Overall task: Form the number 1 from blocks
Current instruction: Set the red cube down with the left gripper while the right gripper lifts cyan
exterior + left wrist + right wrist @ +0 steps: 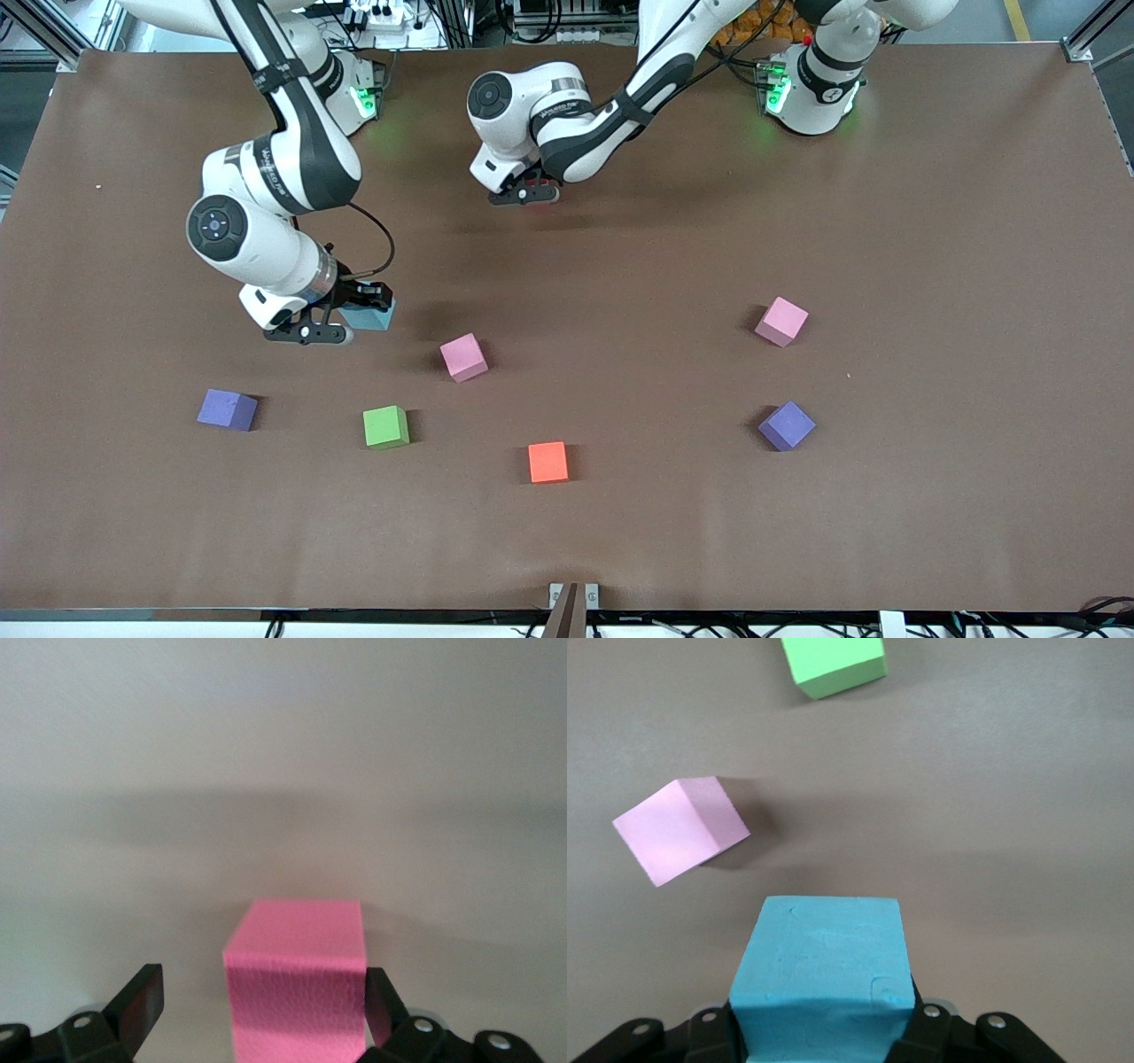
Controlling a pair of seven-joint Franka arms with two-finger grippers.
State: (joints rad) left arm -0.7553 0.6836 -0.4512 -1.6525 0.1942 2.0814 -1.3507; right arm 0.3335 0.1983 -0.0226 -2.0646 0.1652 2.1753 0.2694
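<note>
A deep pink-red block (297, 979) stands on the table between the fingers of my left gripper (264, 988), which is open; one finger lies close against its side, the other stands apart. From the front, that left gripper (524, 193) is low over the table's middle, toward the robots' bases, and hides the block almost wholly. My right gripper (361, 308) is shut on a light blue block (370, 316), seen close up as the light blue block (822, 966) between the right gripper (821, 1020) fingers.
Loose blocks on the brown table (930, 221): a pink one (463, 357) beside the blue block, also in the right wrist view (680, 828); a green one (385, 426) (833, 665); orange (547, 462); two purple (228, 409) (787, 425); another pink (781, 321).
</note>
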